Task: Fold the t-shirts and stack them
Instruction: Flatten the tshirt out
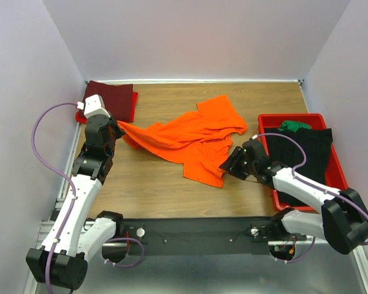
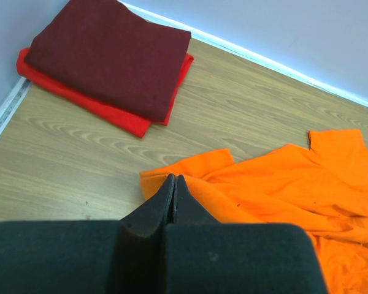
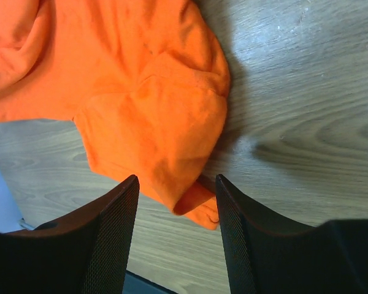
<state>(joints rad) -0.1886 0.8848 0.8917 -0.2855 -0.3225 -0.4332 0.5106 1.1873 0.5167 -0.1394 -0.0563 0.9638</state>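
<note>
Cloth of the orange t-shirt is pinched in the left gripper; the right gripper is spread around its corner.

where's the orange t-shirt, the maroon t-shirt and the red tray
orange t-shirt (image 1: 190, 138), top external view, middle of its crumpled body
maroon t-shirt (image 2: 110, 55), left wrist view, centre of its folded top face
red tray (image 1: 271, 117), top external view, far rim
</note>
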